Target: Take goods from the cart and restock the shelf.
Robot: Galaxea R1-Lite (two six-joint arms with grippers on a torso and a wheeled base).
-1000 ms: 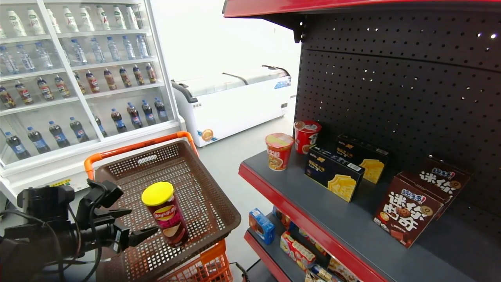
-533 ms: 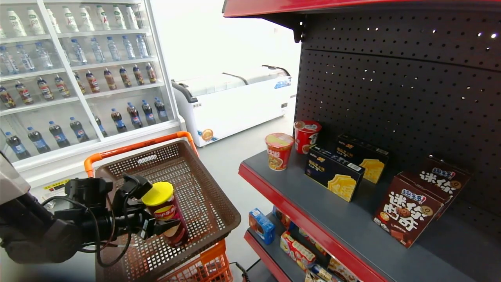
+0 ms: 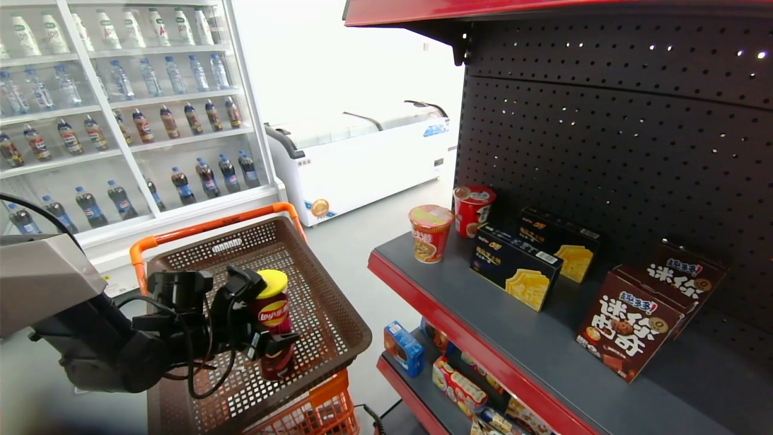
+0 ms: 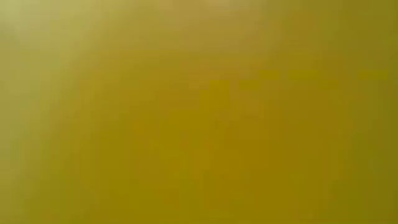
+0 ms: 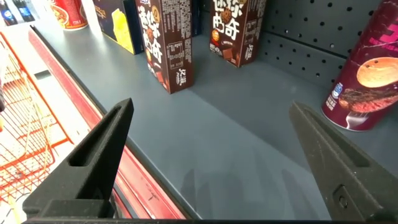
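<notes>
Left gripper (image 3: 264, 323): lower left of the head view, closing on a tall maroon chips can with a yellow plastic lid (image 3: 273, 307).
Can: upright, inside the brown perforated plastic cart basket (image 3: 329, 284).
Right gripper (image 5: 211, 106): fingers spread wide, holding nothing, above the grey metal shelf (image 5: 236, 143).

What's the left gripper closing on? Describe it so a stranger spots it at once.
Look in the brown basket on the orange cart, left of the shelf. The left gripper is closing on a tall dark-red can there. Its yellow lid sets it apart.
</notes>
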